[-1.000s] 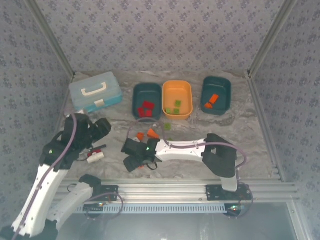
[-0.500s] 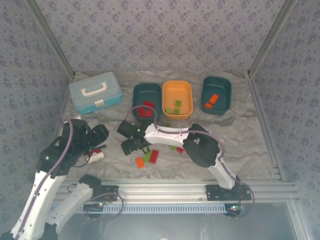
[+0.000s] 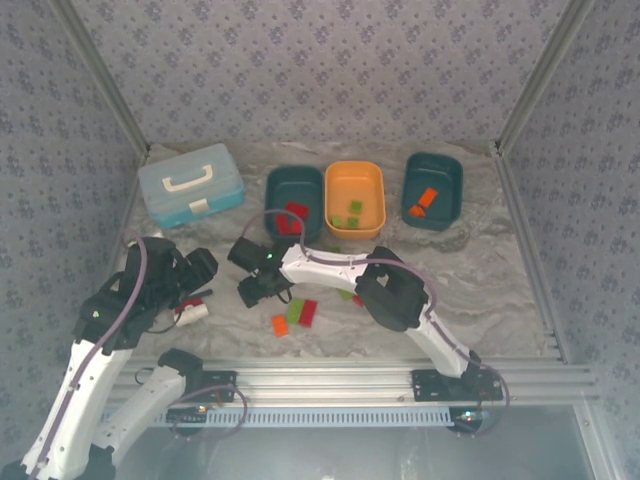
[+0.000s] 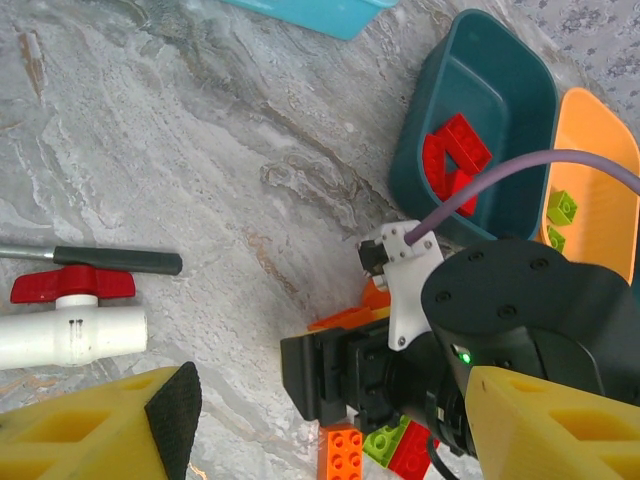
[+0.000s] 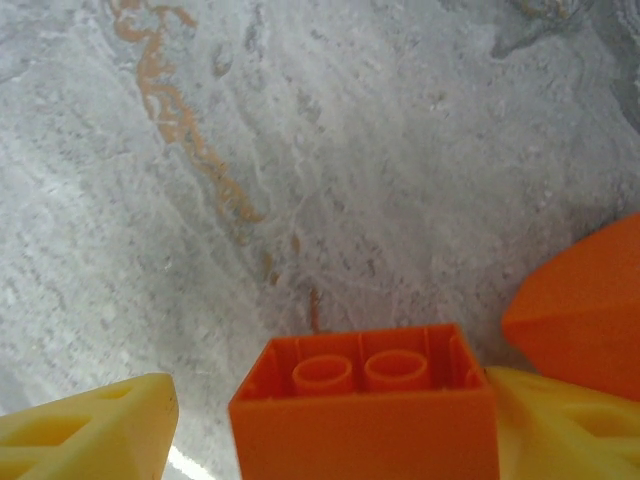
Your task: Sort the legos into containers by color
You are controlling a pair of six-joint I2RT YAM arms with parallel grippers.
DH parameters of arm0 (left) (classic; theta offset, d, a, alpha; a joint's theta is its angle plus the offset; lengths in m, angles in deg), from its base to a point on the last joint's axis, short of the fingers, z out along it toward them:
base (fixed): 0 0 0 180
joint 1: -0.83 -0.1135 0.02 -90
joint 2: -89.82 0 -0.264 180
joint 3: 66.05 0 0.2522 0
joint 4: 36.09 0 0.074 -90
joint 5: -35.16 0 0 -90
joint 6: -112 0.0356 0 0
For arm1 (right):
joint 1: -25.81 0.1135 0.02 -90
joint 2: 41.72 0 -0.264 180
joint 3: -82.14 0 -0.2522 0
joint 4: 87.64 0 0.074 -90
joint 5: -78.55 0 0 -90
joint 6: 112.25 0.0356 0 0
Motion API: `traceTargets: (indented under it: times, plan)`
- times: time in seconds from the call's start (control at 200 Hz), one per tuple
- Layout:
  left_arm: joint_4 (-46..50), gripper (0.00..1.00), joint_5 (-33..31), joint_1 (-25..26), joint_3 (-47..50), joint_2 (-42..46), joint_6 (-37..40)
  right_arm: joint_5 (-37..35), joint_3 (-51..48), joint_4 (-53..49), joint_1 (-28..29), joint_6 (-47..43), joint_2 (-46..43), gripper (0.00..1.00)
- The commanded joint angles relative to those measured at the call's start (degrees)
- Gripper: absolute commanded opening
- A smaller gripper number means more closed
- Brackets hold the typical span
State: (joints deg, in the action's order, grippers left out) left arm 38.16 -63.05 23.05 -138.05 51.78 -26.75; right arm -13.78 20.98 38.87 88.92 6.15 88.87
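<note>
Right gripper (image 3: 258, 285) is closing on one orange brick (image 5: 365, 410) over the table (image 3: 480, 290), near the left teal tub (image 3: 271, 190). We judge it best to lift well clear of the rims, carry past the orange tub (image 3: 378, 180) to the right teal tub (image 3: 452, 172) where the orange pair (image 3: 424, 200) lies, and let go low inside the walls. Left gripper (image 3: 198, 270) hangs wide apart, holding nothing; we count three tubs, two or three red bricks (image 3: 290, 218) in the left one, about three green bricks (image 3: 345, 218) in the orange one, and at least five loose bricks (image 3: 298, 314) by the right arm.
</note>
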Motion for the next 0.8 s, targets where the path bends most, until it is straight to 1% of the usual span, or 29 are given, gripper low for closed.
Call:
traceTargets:
  times: [0.0, 0.075, 0.19, 0.295, 0.33, 0.48, 0.595, 0.685, 0.729, 0.794]
  plan:
    - [0.9, 0.72, 0.66, -0.27, -1.79, -0.2, -0.18, -0.84, 2.66, -3.29, -0.27, -1.94, 2.1, 0.79]
    - [1.04, 0.72, 0.81, -0.25, -1.79, 0.05, -0.13, -1.0, 2.85, -3.31, -0.27, -2.3, 2.45, 0.76]
    - [1.22, 0.72, 1.01, -0.25, -1.44, 0.42, -0.29, -1.01, 3.27, -3.59, -0.18, -2.51, 2.82, 0.63]
    - [1.38, 0.72, 1.1, -0.25, -1.51, 0.67, -0.29, -1.63, 3.0, -4.31, 0.4, -2.48, 2.11, 0.61]
    - [1.47, 0.72, 1.01, -0.24, -1.61, 0.65, -0.23, -1.95, 2.86, -4.39, 0.6, -2.48, 1.96, 0.59]
    - [0.99, 0.72, 1.57, -0.25, -1.12, 0.51, -0.29, -3.78, 2.17, -4.38, 1.13, -2.21, -0.16, 0.43]
    - [0.39, 0.72, 2.94, -0.25, -0.7, 0.3, -0.06, -6.08, -0.74, -3.64, 1.44, -2.21, -6.73, 0.4]
    - [-0.82, 0.72, 5.9, -0.08, -0.08, -0.59, -0.09, -9.25, -3.35, -5.04, 0.76, -2.04, -13.76, 0.39]
    - [-1.99, 0.72, 7.42, 0.38, 0.41, -1.32, -0.35, -10.92, -5.67, -5.7, -0.64, -2.25, -18.01, 0.39]
    - [-4.15, 0.73, 8.49, 1.91, 1.27, -2.44, -0.82, -11.94, -9.71, -6.41, -4.85, -2.34, -24.37, 0.39]
